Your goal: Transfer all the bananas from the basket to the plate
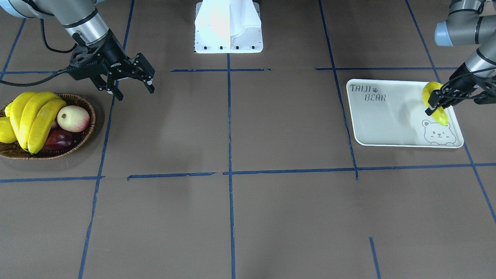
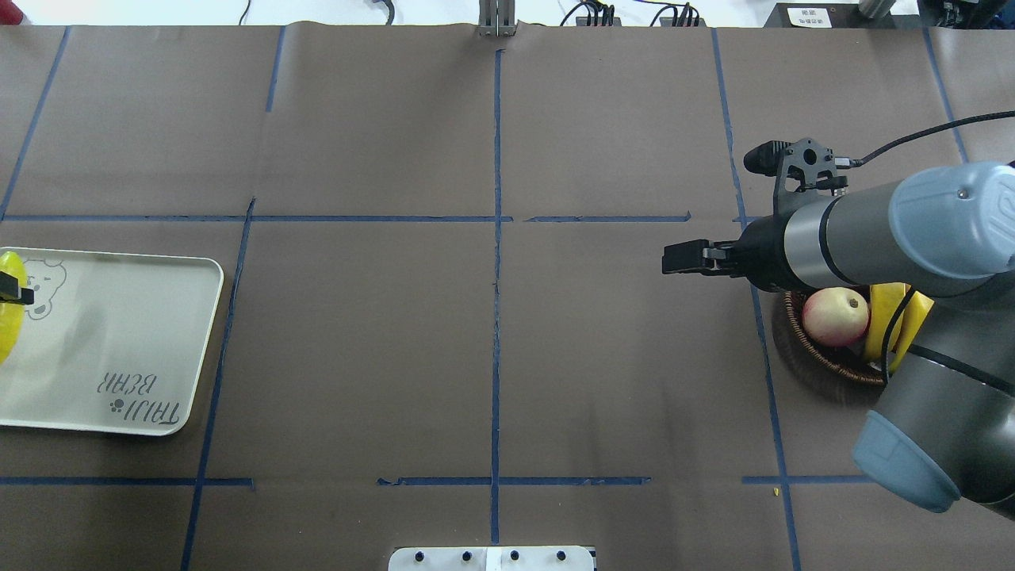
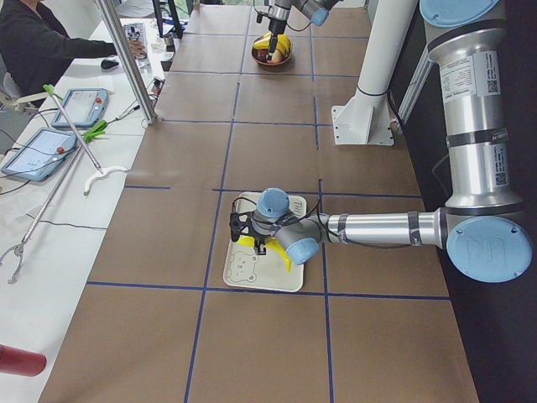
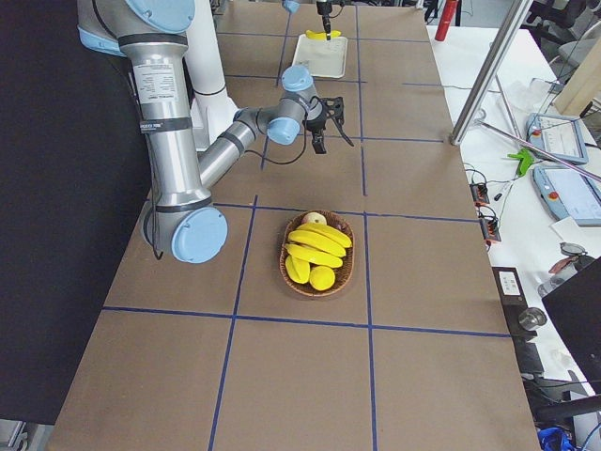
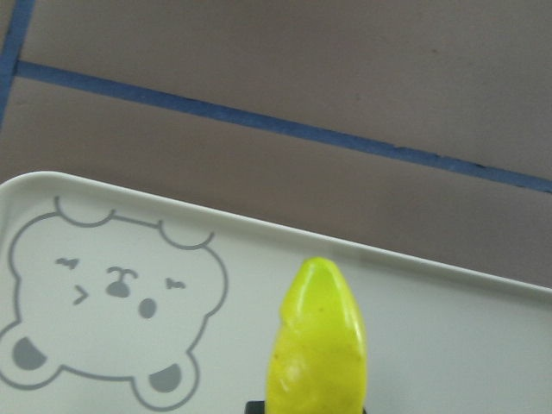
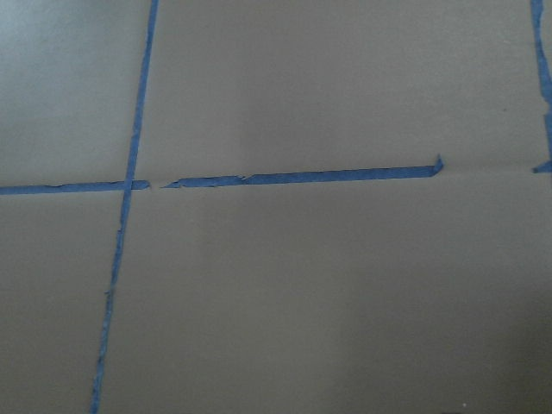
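- Now your left end effector (image 1: 436, 104) pinches one banana (image 1: 430, 93), seemingly just above the plate (image 1: 381, 124).
- Your right end effector (image 1: 135, 93) hangs spread, empty, beside the basket (image 1: 84, 140).

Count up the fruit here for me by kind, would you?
Bananas: 4 (3 in the basket, 1 held by the left hand at the plate)
Peach-like fruit: 1
Dark red fruit: 1
Small yellow fruits: 2, it seems; one is mostly hidden
Total: 8 fruits
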Motion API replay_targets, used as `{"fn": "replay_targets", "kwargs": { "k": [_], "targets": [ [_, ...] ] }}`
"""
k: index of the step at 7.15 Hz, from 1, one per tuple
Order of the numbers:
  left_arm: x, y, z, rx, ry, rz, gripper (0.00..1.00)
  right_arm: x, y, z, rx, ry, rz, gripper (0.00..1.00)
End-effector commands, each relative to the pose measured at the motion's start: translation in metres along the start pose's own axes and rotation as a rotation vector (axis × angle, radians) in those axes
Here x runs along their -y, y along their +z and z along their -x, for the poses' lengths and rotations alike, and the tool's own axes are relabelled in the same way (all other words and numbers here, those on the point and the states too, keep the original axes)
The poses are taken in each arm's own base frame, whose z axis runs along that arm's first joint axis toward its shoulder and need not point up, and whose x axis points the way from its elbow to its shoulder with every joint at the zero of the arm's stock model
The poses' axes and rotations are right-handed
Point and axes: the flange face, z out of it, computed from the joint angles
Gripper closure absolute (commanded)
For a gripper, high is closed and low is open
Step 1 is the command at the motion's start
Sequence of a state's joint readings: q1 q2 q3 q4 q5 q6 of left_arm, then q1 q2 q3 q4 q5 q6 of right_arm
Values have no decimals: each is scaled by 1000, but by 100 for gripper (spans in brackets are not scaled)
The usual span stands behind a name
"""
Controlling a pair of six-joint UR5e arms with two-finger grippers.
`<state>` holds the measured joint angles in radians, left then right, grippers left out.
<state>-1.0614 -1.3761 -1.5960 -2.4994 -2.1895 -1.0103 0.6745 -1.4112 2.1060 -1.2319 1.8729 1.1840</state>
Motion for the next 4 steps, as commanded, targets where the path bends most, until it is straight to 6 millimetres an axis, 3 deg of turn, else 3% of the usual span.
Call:
{"fn": "replay_targets", "kwargs": {
  "k": [1,4],
  "targets": [
    [0,8,5,11,6,10,1,0,-4,-27,-39,-16,4,0],
    [5,8,-2,-3,33,11,1,15,-32,-130,-112,-94,78,0]
  ]
}}
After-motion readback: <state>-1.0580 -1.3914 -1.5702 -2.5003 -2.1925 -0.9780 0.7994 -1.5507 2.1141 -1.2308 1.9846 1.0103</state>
